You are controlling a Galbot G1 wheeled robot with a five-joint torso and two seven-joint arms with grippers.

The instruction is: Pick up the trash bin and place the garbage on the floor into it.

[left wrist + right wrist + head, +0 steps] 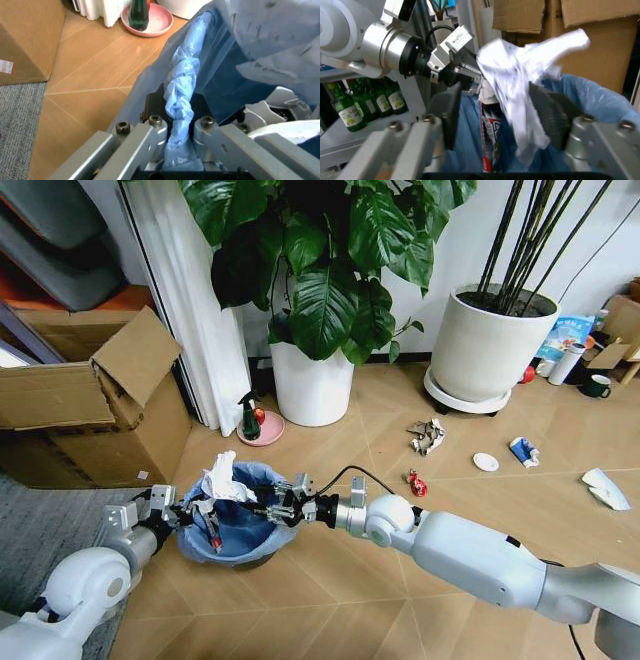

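Trash bin (240, 530) sits low above the wooden floor (400, 490); left gripper (178, 515) grips its rim, right gripper (262, 511) reaches over its mouth, white paper wad (222, 480) between.

Left wrist view: jaws clamp the bag-covered rim (181, 112).

Right wrist view: jaws stand wide, the paper wad (520, 86) between them, grip uncertain.

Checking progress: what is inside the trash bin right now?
A white paper wad is in the air above the trash bin, with a white-red tube below, between the right gripper's open fingers. The bin's bottom is hidden.
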